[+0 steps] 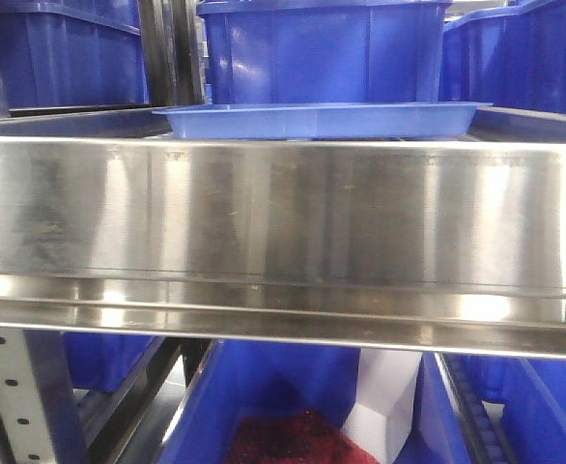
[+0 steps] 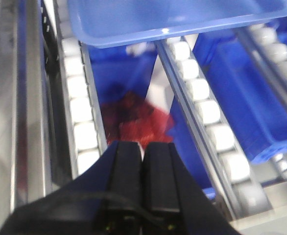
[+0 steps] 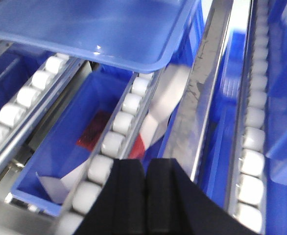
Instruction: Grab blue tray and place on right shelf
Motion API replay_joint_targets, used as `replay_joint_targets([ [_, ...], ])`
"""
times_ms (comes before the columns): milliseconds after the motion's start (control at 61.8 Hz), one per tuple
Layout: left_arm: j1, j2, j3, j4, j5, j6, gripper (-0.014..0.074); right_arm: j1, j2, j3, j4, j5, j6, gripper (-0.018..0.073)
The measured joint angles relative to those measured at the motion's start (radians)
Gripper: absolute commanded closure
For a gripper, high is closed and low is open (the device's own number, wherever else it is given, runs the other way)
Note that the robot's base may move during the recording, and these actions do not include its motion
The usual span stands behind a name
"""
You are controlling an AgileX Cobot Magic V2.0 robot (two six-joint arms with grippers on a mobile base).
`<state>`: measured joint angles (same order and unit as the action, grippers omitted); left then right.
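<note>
The light-blue tray (image 1: 322,119) lies flat on the shiny steel shelf (image 1: 283,222), just behind its broad front lip. In the left wrist view the blue tray (image 2: 173,19) rests across the roller tracks at the top, well ahead of my left gripper (image 2: 143,144). That gripper is shut with nothing between its black fingers. In the right wrist view the tray (image 3: 94,29) fills the upper left, and my right gripper (image 3: 147,161) sits apart from it, also shut and empty. Neither gripper appears in the front view.
Deep dark-blue bins (image 1: 322,48) stand behind the tray and at both sides. White roller tracks (image 2: 197,90) (image 3: 114,142) run under the tray. Below them, a blue bin (image 1: 293,435) holds something red and white paper. A perforated upright (image 1: 8,396) stands at lower left.
</note>
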<state>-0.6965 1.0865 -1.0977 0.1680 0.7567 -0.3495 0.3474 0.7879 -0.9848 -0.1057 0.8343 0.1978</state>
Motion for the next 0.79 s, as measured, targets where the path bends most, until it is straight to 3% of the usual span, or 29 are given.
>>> replay_joint_targets([
  [405, -0.017, -0.524, 0.505, 0.004, -0.478, -0.002, 0.0645, 0.000, -0.523, 0.495, 0.000, -0.346, -0.054, 0.0507],
  [583, -0.017, -0.578, 0.562, 0.006, -0.514, -0.002, 0.0645, 0.000, -0.610, 0.581, -0.002, -0.499, -0.054, 0.0508],
  [794, -0.017, -0.578, 0.566, 0.008, -0.515, -0.002, 0.0645, 0.000, -0.612, 0.591, -0.002, -0.528, -0.054, 0.0508],
])
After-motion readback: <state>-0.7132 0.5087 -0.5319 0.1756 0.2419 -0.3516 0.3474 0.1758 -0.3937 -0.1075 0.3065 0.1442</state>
